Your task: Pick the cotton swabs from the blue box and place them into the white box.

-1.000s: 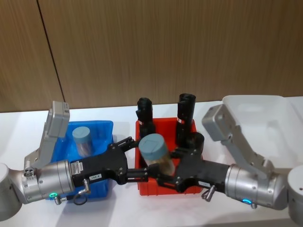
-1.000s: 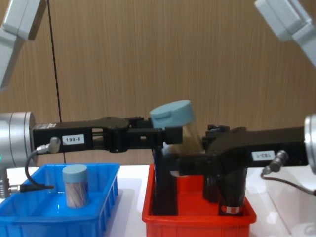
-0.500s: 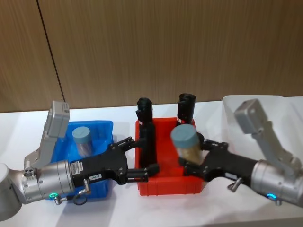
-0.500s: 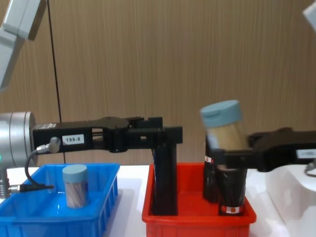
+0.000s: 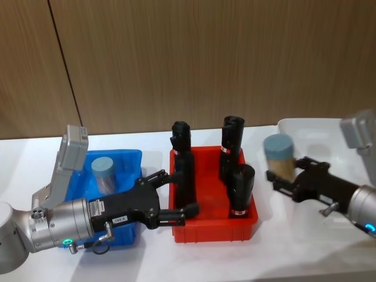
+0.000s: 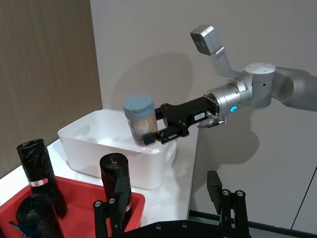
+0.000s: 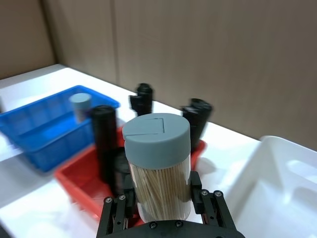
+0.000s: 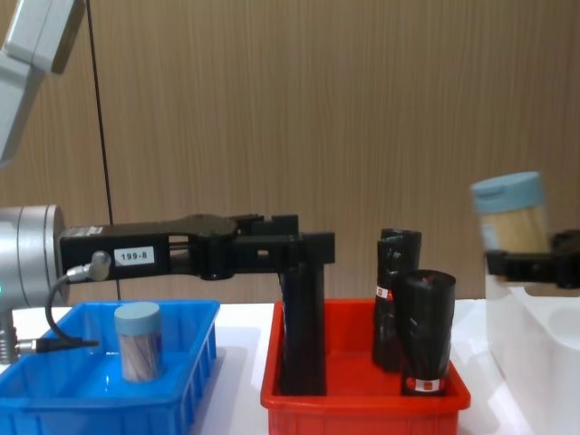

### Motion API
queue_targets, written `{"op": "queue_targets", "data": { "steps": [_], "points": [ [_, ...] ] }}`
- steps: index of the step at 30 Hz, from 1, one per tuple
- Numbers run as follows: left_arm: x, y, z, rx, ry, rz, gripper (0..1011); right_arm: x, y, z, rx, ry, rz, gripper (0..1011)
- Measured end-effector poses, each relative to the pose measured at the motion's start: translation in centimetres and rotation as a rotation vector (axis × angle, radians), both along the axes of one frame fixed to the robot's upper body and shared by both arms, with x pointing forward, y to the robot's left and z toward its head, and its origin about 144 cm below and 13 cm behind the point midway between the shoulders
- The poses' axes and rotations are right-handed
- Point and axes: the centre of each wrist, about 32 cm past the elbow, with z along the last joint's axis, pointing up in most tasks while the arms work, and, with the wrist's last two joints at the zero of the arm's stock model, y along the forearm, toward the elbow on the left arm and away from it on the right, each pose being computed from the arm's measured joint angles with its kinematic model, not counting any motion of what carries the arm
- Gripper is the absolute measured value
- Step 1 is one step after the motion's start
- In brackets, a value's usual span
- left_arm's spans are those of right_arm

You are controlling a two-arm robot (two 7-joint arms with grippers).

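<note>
blue box (image 5: 126,154): one swab jar (image 5: 103,174); right gripper (image 7: 159,196) grips second jar (image 7: 157,158)

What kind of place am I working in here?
Probably an indoor test bench: white table, wood-panel wall, and blue box, red bin, white box in a row.

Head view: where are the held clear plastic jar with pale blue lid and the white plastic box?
held clear plastic jar (image 5: 280,162), head view, clear wall below lid.
white plastic box (image 5: 323,138), head view, inner far wall.
</note>
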Motion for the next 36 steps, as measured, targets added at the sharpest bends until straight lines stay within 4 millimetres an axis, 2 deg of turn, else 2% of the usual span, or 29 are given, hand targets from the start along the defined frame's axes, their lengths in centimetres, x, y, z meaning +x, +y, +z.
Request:
{"op": "queue_targets", "data": {
  "steps": [16, 26, 36],
  "points": [
    [0.0, 0.0, 0.0, 0.000, 0.000, 0.000, 1004, 2.7, -3.2, -0.8, 0.033, 0.018, -0.261, 641],
    [0.0, 0.0, 0.0, 0.000, 0.000, 0.000, 1004, 4.7, -4.4, -1.8, 0.038, 0.055, -0.376, 649],
    [0.0, 0.0, 0.0, 0.000, 0.000, 0.000, 1004, 5.7, -4.8, -2.5, 0.031, 0.078, -0.421, 940]
  ]
}}
